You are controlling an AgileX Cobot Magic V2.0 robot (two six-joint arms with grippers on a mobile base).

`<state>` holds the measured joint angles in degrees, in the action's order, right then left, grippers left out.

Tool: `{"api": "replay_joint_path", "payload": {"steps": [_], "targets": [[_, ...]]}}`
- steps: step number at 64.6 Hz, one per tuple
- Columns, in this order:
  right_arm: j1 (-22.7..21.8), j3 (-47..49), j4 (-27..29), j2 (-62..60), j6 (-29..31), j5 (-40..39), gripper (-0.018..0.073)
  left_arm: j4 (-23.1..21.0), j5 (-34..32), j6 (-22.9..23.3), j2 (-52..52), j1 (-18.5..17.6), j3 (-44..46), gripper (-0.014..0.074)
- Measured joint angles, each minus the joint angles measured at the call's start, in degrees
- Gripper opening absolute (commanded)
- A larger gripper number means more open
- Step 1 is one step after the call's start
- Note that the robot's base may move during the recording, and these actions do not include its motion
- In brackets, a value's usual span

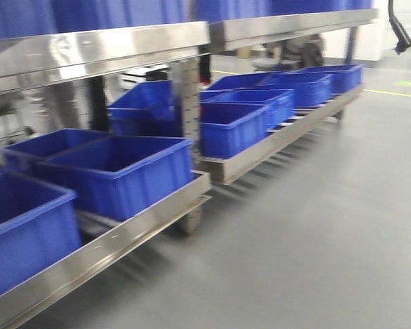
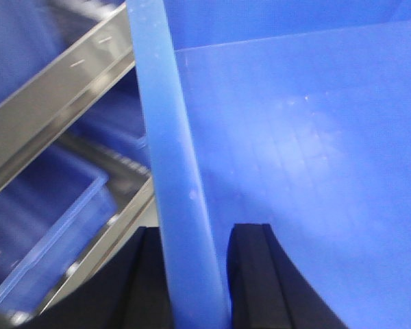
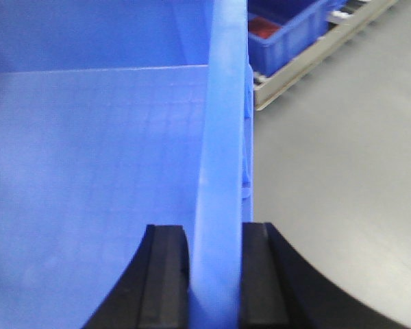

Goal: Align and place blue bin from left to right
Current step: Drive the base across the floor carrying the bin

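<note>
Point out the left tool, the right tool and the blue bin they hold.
left tool [image 2: 195,236]: left wrist view, between fingertips.
right tool [image 3: 214,233]: right wrist view, between fingertips.
blue bin [image 3: 89,171]: right wrist view, inner face.

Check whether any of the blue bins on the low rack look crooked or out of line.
Nothing looks spilled or broken. The bins stand upright, but the near row is uneven: a gap separates the closest bin from the next bin. One far bin holds something red. The front view is blurred.
</note>
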<state>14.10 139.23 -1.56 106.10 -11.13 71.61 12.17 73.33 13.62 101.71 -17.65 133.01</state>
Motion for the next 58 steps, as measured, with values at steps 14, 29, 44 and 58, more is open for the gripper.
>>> {"api": "replay_joint_path", "payload": {"steps": [14, 29, 44, 58], "targets": [[0.0, 0.0, 0.0, 0.0, 0.0, 0.0, -0.0078, 0.0, 0.0, 0.0, 0.0, 0.0, 0.0, -0.0016], [0.0, 0.0, 0.0, 0.0, 0.0, 0.0, -0.0078, 0.1, 0.0, 0.0, 0.0, 0.0, 0.0, -0.0016], [0.0, 0.0, 0.0, 0.0, 0.0, 0.0, -0.0078, 0.1, 0.0, 0.0, 0.0, 0.0, 0.0, -0.0016], [0.0, 0.0, -0.1, 0.0, 0.0, 0.0, -0.0078, 0.1, -0.1, 0.0, 0.0, 0.0, 0.0, -0.0016]]}}
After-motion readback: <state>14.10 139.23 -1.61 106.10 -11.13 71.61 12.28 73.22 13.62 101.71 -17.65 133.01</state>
